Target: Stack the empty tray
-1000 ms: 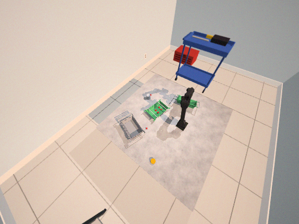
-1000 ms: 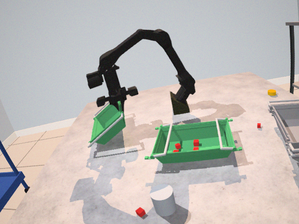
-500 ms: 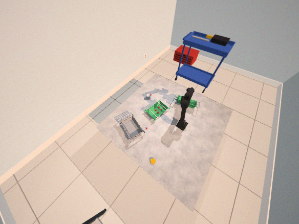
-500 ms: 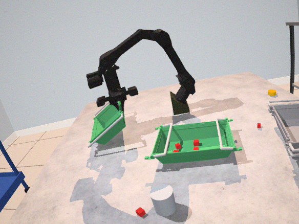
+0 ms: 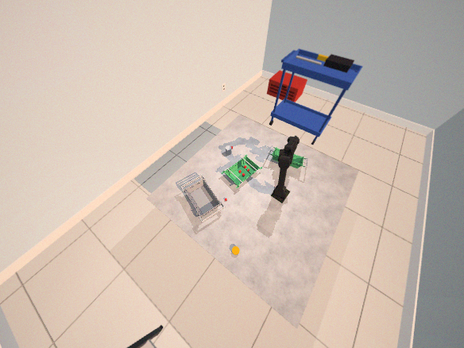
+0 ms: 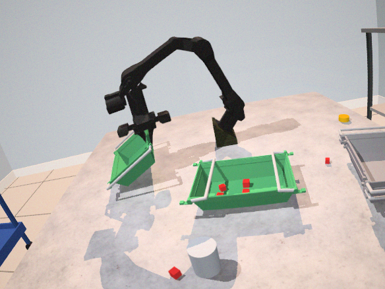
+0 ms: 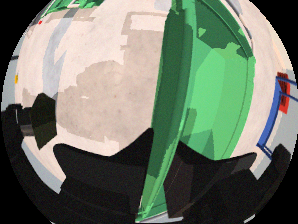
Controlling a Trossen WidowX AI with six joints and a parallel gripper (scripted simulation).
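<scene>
The loaded green tray (image 6: 244, 200) (image 5: 231, 179) stands upright on the table, with red blocks (image 6: 246, 183) inside. Its left bar (image 6: 210, 178) and right bar (image 6: 275, 171) both lie in across its top, near the two ends. My gripper (image 6: 148, 136) (image 7: 155, 132) is shut on one long wall of the empty green tray (image 6: 140, 169) (image 5: 298, 160) (image 7: 215, 90). That tray is steeply tilted and appears to hang above the table, left of the loaded tray in the exterior view. Its wire bars stand out from its ends. The fingertips are partly hidden by it in the exterior view.
A grey cylinder (image 6: 204, 260) and a loose red block (image 6: 175, 272) stand in front of the loaded tray. Another red block (image 6: 327, 160), a grey wire-handled crate and a yellow disc (image 6: 343, 118) (image 5: 235, 250) are to its right. A blue cart (image 5: 306, 115) stands beyond the table.
</scene>
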